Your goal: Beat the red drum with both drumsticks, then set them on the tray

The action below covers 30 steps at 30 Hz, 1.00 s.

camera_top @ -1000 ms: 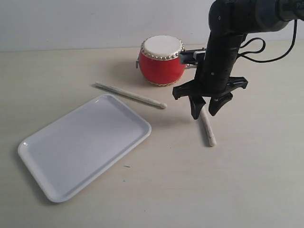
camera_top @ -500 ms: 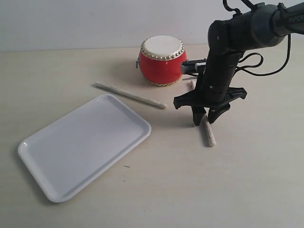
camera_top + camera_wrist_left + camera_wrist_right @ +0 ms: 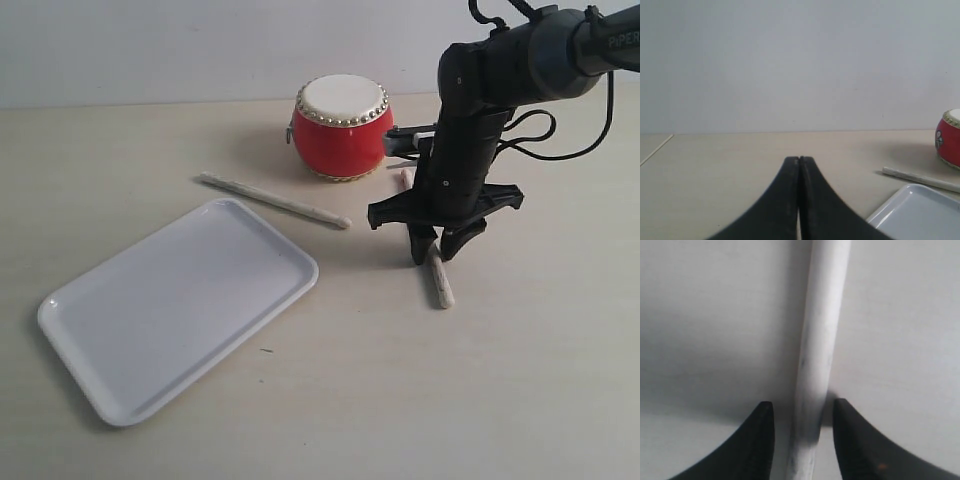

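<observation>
The red drum (image 3: 341, 127) stands at the back of the table. One drumstick (image 3: 275, 200) lies flat between the drum and the white tray (image 3: 175, 305). The other drumstick (image 3: 439, 280) lies in front of the drum, to its right. My right gripper (image 3: 435, 250) points straight down over this stick, fingertips at the table. In the right wrist view the drumstick (image 3: 817, 355) runs between the jaws of the right gripper (image 3: 802, 404), open, with a gap on each side. My left gripper (image 3: 799, 159) is shut on nothing and sees the drum (image 3: 951, 137), the first drumstick (image 3: 920, 178) and the tray (image 3: 915, 215).
A pale wall (image 3: 150, 50) rises behind the beige table (image 3: 400, 400). A black cable (image 3: 545, 110) loops off the right arm toward the right edge of the exterior view. The left arm is outside the exterior view.
My right gripper has come down to the table, its fingers now on both sides of the right drumstick, and its jaws have narrowed a little. The left gripper stays shut.
</observation>
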Available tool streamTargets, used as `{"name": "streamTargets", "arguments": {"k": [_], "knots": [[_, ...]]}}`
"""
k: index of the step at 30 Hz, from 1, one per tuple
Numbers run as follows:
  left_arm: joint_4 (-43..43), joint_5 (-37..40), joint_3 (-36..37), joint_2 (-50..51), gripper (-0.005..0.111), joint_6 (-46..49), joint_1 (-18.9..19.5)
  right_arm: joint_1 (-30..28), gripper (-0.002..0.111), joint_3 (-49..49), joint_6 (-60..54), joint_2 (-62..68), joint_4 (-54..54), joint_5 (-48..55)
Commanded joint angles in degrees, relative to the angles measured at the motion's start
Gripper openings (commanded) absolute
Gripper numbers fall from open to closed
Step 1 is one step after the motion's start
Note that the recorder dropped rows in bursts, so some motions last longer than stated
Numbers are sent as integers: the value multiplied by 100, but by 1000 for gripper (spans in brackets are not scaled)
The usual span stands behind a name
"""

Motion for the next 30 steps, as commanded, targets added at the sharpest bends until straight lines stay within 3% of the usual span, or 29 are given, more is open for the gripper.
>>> {"name": "streamTargets", "arguments": {"k": [1, 14, 17, 21, 30], "knots": [[4, -16, -2, -33, 0, -17, -2, 5, 37, 8, 39, -11, -62, 19], [4, -16, -2, -33, 0, -17, -2, 5, 29, 8, 39, -14, -62, 92], [4, -16, -2, -33, 0, -17, -2, 5, 21, 8, 52, -14, -62, 116], [4, -16, -2, -33, 0, -17, -2, 5, 0, 8, 135, -14, -62, 140], [4, -16, -2, -33, 0, -17, -2, 5, 0, 8, 343, -27, -52, 185]]}}
